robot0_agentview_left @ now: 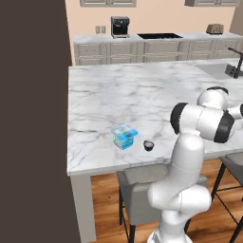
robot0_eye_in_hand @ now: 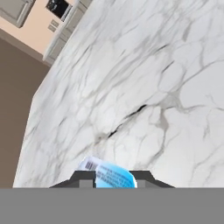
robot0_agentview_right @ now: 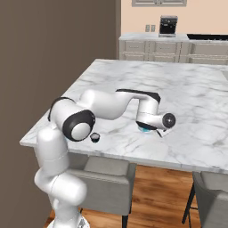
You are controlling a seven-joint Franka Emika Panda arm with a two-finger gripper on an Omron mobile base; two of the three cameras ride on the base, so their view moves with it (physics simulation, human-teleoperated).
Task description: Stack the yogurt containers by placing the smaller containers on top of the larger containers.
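The larger container, a squarish light-blue and white yogurt pack (robot0_agentview_left: 124, 136), stands near the front edge of the marble island (robot0_agentview_left: 109, 95). Just to its right sits the smaller container, a tiny dark cup (robot0_agentview_left: 148, 145) (robot0_agentview_right: 94, 137), free of the arm. Farther right along the island, my gripper (robot0_agentview_right: 146, 126) (robot0_eye_in_hand: 111, 179) points down at the marble. A small blue container with a barcode label (robot0_eye_in_hand: 108, 173) (robot0_agentview_right: 143, 129) fills the gap between the fingertips (robot0_eye_in_hand: 84, 178). I cannot tell whether it rests on the marble. In the right base view my shoulder hides the pack.
Grey stools (robot0_agentview_left: 142, 178) (robot0_agentview_right: 107, 171) stand under the island's front edge. A sink with a dark faucet (robot0_agentview_left: 234, 69) is at the island's far right. On the back counter are a coffee machine (robot0_agentview_left: 120, 26) and a toaster (robot0_agentview_left: 215, 29). A dark wall (robot0_agentview_left: 33, 118) stands at the left.
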